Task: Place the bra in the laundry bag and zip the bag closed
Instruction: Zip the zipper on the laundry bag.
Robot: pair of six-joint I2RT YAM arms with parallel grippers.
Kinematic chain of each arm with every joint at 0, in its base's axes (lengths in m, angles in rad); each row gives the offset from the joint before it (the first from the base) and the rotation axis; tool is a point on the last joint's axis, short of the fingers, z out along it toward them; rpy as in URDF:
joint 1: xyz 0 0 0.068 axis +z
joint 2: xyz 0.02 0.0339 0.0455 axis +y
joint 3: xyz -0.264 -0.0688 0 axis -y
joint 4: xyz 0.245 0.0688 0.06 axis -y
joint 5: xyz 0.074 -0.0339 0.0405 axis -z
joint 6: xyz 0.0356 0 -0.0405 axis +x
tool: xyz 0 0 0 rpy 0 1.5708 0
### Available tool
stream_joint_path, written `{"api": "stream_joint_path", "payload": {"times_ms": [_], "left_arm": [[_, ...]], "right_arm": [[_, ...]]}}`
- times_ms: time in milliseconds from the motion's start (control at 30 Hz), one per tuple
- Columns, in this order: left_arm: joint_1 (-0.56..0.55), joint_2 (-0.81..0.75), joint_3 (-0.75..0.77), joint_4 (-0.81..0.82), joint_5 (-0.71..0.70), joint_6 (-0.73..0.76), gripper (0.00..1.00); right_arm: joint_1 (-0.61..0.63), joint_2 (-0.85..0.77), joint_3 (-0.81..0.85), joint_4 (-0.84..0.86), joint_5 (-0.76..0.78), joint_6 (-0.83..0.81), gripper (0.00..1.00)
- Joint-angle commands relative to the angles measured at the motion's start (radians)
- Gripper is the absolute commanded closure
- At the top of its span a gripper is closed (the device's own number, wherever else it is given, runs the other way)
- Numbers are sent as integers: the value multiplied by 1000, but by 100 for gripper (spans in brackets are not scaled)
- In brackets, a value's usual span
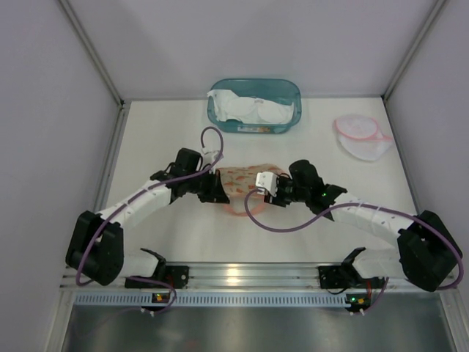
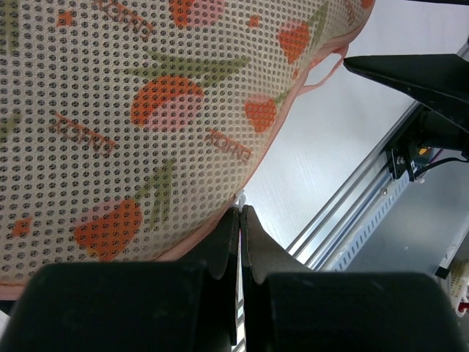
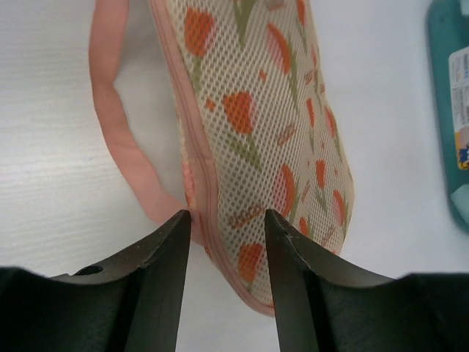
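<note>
Left gripper (image 2: 239,214) clamps the laundry bag (image 2: 146,110) at its pink edge; right gripper (image 3: 227,214), apart, straddles it over white table (image 3: 58,183).

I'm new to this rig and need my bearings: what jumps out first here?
A tulip-printed mesh laundry bag sits mid-table between the arms; the left tool is shut right at its pink edge, the right tool open astride that trim. At the far edge sits a teal basket of white garments, with a pink-rimmed white mesh bag to its right.
</note>
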Motion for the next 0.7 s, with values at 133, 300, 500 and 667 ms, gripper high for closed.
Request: {"api": "stream_joint_path", "payload": {"times_ms": [133,300,500,667], "left_arm": [[-7,24,41,1,63,-39,100],[-9,18,43,2,78,-53,100],[-9,24,46,2,92,-71,100],[-10,18,41,2,106,-73,100]], "right_arm": [[120,-1,106,113,-67,57,54],[160,74,126,155,-104,34,55],[229,164,127,239,-60,-14,55],[252,232,132,296,78,-32,65]]}}
